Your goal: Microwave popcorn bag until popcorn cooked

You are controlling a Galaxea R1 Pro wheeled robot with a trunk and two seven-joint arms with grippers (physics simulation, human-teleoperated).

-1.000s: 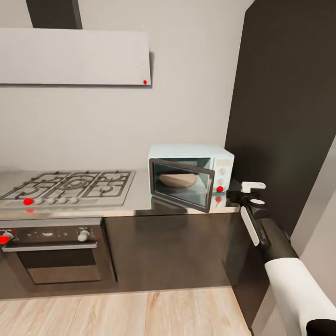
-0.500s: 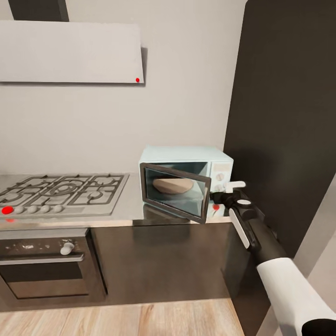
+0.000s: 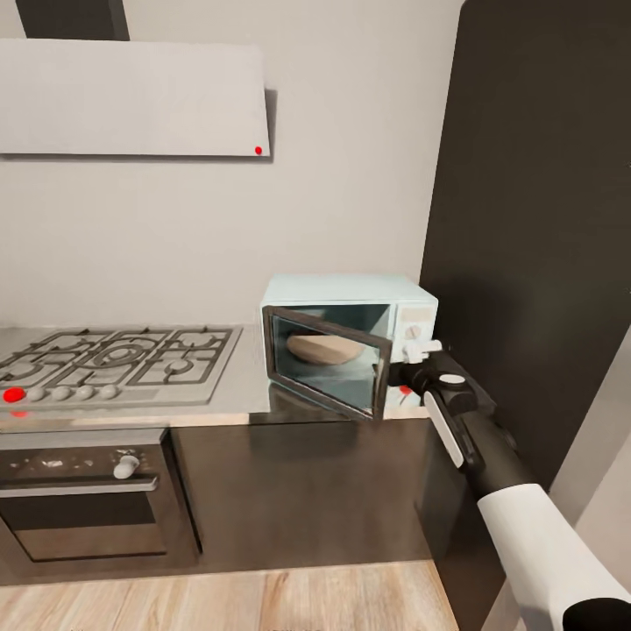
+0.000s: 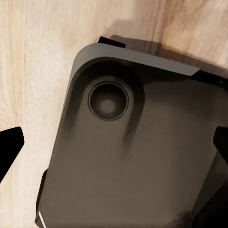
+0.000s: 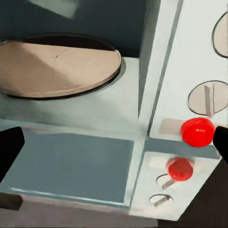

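The pale mint-blue microwave [image 3: 350, 294] stands on the glossy grey countertop [image 3: 237, 399] with its dark-framed door [image 3: 329, 359] swung partly open. Inside sits a flat, round tan-brown shape [image 3: 322, 348] [image 5: 57, 66] that looks like the turntable plate; no popcorn bag shows there. My right gripper [image 3: 405, 366] [image 5: 114, 147] hovers open right at the door's free edge, in front of the knob panel and its red indicator dot [image 5: 197, 131]. My left gripper [image 4: 114, 147] hangs open over the robot's dark base [image 4: 133, 156] and the wood floor. No popcorn kernels can be made out.
A steel gas hob [image 3: 114, 359] lies left of the microwave, with a built-in oven [image 3: 88, 495] under it and a flat grey range hood [image 3: 131, 96] above. A tall dark cabinet [image 3: 543, 219] stands close against the microwave's right side. Light wood floor [image 3: 219, 600] runs below.
The camera shifted between the oldest frame and the later ones. Since half a second ago my right gripper has moved closer to the door's free edge and the control panel.
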